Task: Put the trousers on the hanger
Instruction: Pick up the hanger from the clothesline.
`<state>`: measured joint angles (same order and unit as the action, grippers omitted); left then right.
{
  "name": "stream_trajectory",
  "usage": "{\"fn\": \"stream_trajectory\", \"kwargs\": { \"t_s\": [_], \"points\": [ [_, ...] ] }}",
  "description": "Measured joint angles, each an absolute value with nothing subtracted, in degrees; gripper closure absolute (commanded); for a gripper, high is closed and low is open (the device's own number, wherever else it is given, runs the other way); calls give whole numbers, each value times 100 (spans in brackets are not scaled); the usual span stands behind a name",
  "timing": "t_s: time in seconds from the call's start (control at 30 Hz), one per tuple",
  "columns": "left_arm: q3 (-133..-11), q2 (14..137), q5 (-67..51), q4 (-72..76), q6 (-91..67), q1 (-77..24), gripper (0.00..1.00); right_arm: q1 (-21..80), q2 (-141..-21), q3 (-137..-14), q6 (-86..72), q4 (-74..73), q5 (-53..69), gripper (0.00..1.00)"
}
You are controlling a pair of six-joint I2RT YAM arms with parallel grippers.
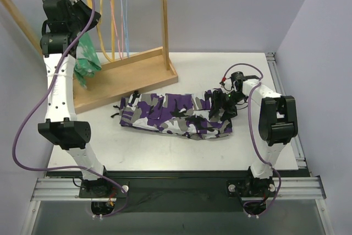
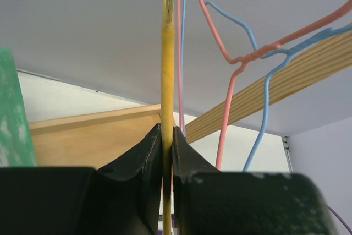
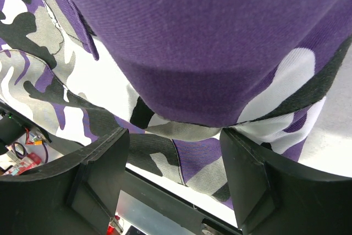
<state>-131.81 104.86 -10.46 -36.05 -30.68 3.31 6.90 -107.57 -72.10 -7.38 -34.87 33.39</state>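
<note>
Trousers (image 1: 176, 115): flat on table (image 1: 220, 64), just in front of wooden rack (image 1: 126, 75) base.
Hanger (image 2: 166, 70): hangs from rack rail, just beside pink hangers (image 2: 225, 114) and blue hanger (image 2: 264, 108).
Left gripper (image 2: 166, 147): up near rack rail, fingers pinched on hanger's yellow wire.
Right gripper (image 3: 173, 136): jaws apart, low over trouser end farthest from rack, nothing held.
Step, judged: unhook hanger. Lift hook clear of rail before pulling away. Keep pinch firm, since thin wire may swivel. Avoid snagging neighbouring hangers.
Walls behind rack: pale lilac.
Table under rack: white, matte.
</note>
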Motion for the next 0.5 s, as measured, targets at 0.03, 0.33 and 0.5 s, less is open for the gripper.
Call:
{"fn": "stream_trajectory", "kwargs": {
  "t_s": [0.03, 0.33, 0.5],
  "points": [
    [-13181, 10475, -1037, -3590, -3063, 331, 95, 690, -10757, -7210, -738, -3487, 3341, 33],
    [-13485, 10490, -740, -3701, -2646, 183, 100, 690, -10757, -7210, -740, -3485, 3343, 33],
    [-13804, 10488, -438, -3712, -2150, -67, 100, 690, -10757, -7210, -740, -3487, 3345, 33]
  ]
}}
